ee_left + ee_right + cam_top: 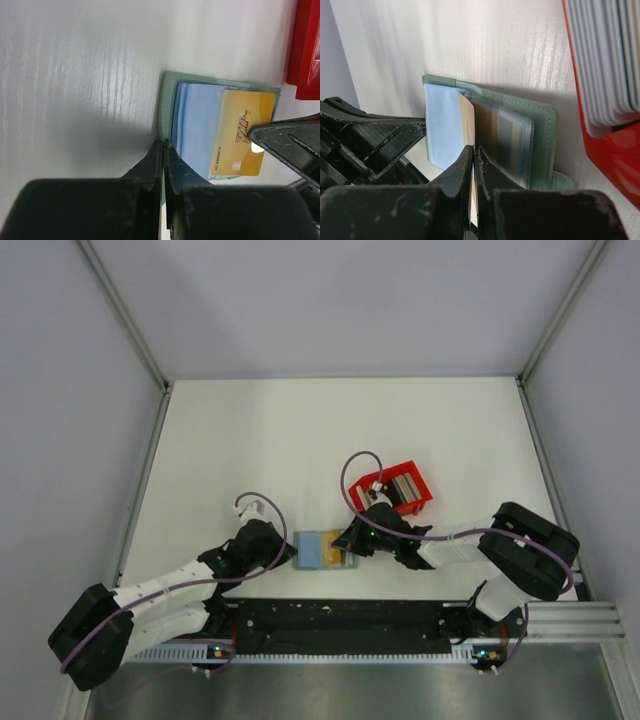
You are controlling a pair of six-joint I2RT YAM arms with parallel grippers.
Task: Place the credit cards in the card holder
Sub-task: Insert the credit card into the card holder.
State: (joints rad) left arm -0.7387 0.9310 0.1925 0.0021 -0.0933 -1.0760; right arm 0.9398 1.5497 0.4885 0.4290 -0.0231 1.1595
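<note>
The card holder [312, 548] lies open near the table's front edge, grey-green outside [167, 100] with pale blue pockets. A gold credit card [242, 132] marked VIP lies partly over its pockets. My right gripper [475, 148] is shut on this card [466, 117], which runs edge-on between the fingers. In the left wrist view a right finger [290, 145] covers the card's edge. My left gripper [164, 144] is shut with its tips against the holder's left edge and nothing seen between them. More pockets with cards inside show on the holder's other half [542, 130].
A red plastic bin [400, 488] stands just right of and behind the holder, with a row of several upright whitish cards [605, 60] in it. Both arms [240, 555] [440, 545] meet over the holder from either side. A metal rail [400, 625] runs along the near edge.
</note>
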